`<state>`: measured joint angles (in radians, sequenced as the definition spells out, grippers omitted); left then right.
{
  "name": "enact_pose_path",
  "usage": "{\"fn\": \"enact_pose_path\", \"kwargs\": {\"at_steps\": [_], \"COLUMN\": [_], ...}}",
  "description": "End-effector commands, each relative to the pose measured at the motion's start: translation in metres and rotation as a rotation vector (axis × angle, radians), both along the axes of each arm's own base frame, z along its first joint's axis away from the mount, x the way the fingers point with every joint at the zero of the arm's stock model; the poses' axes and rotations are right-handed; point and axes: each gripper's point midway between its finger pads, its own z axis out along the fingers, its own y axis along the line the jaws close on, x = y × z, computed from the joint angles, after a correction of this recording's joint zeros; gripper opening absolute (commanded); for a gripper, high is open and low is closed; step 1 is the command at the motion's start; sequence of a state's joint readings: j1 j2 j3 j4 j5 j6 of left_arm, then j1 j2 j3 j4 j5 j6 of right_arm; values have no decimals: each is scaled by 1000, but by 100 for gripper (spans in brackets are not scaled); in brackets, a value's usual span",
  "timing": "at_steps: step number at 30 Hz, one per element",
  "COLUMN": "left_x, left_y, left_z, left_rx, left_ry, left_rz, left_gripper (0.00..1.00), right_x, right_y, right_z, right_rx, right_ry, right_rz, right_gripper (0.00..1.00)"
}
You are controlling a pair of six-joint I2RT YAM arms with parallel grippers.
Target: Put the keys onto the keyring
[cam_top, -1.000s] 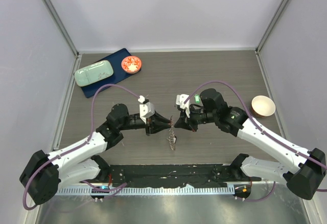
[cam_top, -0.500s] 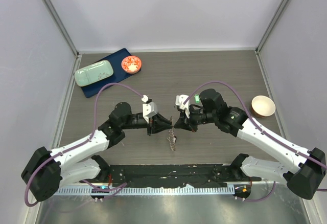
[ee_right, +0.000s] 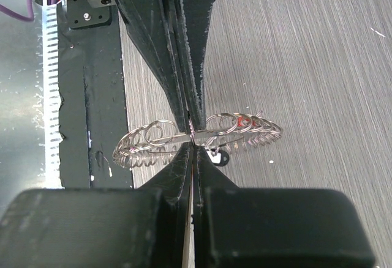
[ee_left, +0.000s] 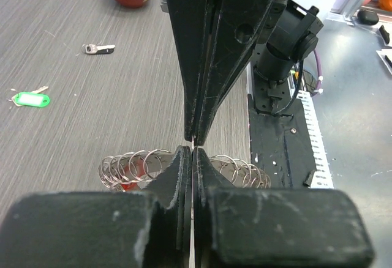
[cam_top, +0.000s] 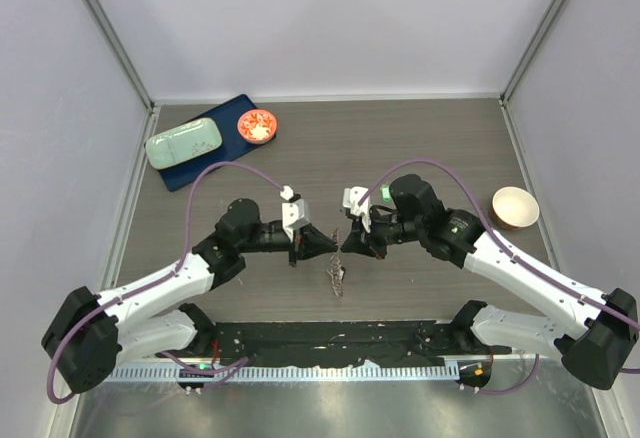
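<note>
Left claw (ee_left: 193, 150) clamped on keyring (ee_left: 131, 165) | right claw (ee_right: 193, 136) clamped likewise | green-tagged key (ee_left: 30, 100) on table (ee_left: 122, 90)

You're viewing the table (cam_top: 420, 148) from high above its near edge, facing down; both wrist cameras are peering in close (facing each other), sharing the keyring (ee_left: 131, 167).

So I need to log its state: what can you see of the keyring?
The grey metal keyring is a wide wire hoop fringed with small silvery loops, something red among them. It is held on edge over the wooden table, pinched at one spot between the shut left gripper and right gripper.
</note>
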<state>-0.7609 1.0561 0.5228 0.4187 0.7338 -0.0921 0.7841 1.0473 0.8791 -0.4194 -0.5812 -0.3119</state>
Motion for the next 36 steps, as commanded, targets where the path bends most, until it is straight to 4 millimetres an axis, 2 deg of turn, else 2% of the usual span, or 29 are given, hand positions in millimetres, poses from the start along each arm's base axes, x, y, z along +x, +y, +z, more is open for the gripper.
{"fn": "enact_pose_path", "kwargs": {"at_steps": [1,4,5,6,7,9,10,11,14,16,17,18,20,22,23,24,26,27,28,29,30,31,33,34,36], "left_x": [2,3,4,7,7,13,13,12,12,16,17,17,22,23,26,26,26,27,28,28,28,27,27,27,26], "left_y": [-4,-3,-2,-1,2,5,8,11,19,23,25,29,35,40,43,46,50,53,54,55,56,56,57,59,59], "left_z": [14,10,9,9,1,2,4,-3,-10,-13,-9,-15,-10,-14,-12,-10,-14,-14,-16,-16,-16,-15,-14,-13,-12], "left_rx": [-9,3,5,4,13,-19,-36,-46,-66,-65,-81,-75,-99,-101,-106,-115,-113,-116,-110,-110,-112,-115,-118,-116,-120], "left_ry": [-42,-48,-55,-67,-72,-117,-140,-160,-227,-240,-263,-263,-286,-289,-300,-314,-319,-327,-328,-328,-328,-332,-329,-329,-329], "left_rz": [-5,9,16,37,48,93,104,112,144,182,194,209,258,290,317,326,344,359,366,372,376,373,378,382,383], "left_gripper": [0,0,0,0,0,0,0,0,0,0,0,0,0,0,0,0,0,0,0,0,0,0,0,0,0], "right_x": [7,7,8,9,10,12,13,14,33,53,67,76,106,129,137,147,165,175,183,193,201,208,221,229,238], "right_y": [10,10,10,10,9,7,6,6,-3,-14,-20,-25,-47,-66,-68,-78,-86,-100,-104,-103,-111,-111,-109,-115,-113], "right_z": [34,36,36,36,38,41,45,47,52,53,51,48,42,27,27,12,8,-6,-20,-22,-31,-47,-53,-71,-79], "right_rx": [71,77,75,74,77,82,90,97,92,82,80,86,77,61,80,63,114,110,108,157,172,158,189,160,200], "right_ry": [-85,-76,-72,-68,-65,-58,-60,-47,-59,-54,-49,-17,-20,9,5,17,25,50,86,106,125,156,190,223,276], "right_rz": [12,7,-3,-16,-29,-65,-77,-98,-229,-368,-436,-513,-704,-870,-902,-953,-1034,-1088,-1122,-1143,-1177,-1187,-1202,-1227,-1212], "right_gripper": [1,2,7,16,31,46,58,62,73,82,85,90,92,93,93,91,89,86,84,82,77,73,65,62,54]}}
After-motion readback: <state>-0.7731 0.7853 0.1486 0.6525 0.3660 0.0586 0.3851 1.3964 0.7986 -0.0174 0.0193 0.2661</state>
